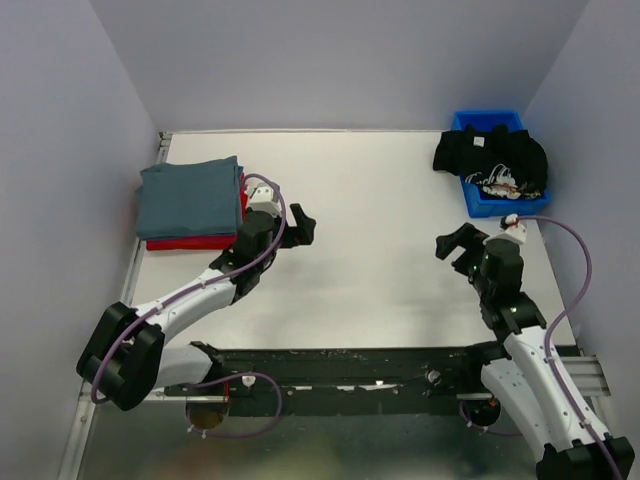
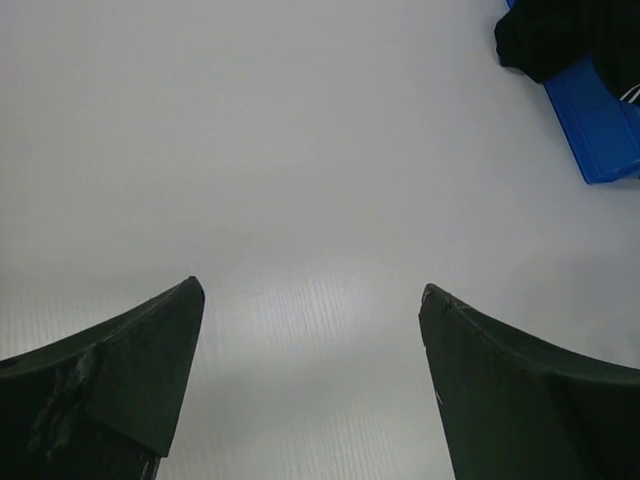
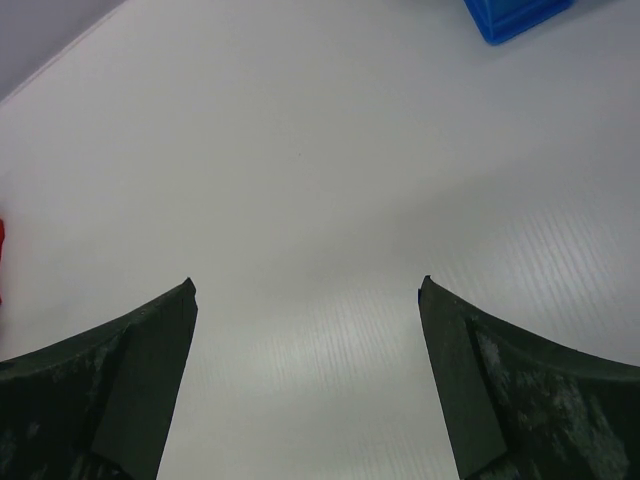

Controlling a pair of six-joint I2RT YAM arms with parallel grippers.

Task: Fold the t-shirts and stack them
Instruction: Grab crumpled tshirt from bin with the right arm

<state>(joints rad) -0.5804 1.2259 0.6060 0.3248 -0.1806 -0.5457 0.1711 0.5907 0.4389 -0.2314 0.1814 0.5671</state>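
Presently on the desk (image 1: 380, 270), white:
1. Grey tee (image 1: 188, 195), folded, at ten o'clock, lying on the next item.
2. Red tee (image 1: 195, 242), folded, its edge showing at the stack's six o'clock side.
3. Black tee (image 1: 490, 158), unfolded, heaped in and over the blue bin (image 1: 487, 117) at two o'clock, pale print showing.
4. Left pincer (image 1: 300, 227), spread, pinching nothing, at four o'clock of the stack, just beside it.
5. Right pincer (image 1: 455, 243), spread, pinching nothing, at seven o'clock of the bin, apart from it.
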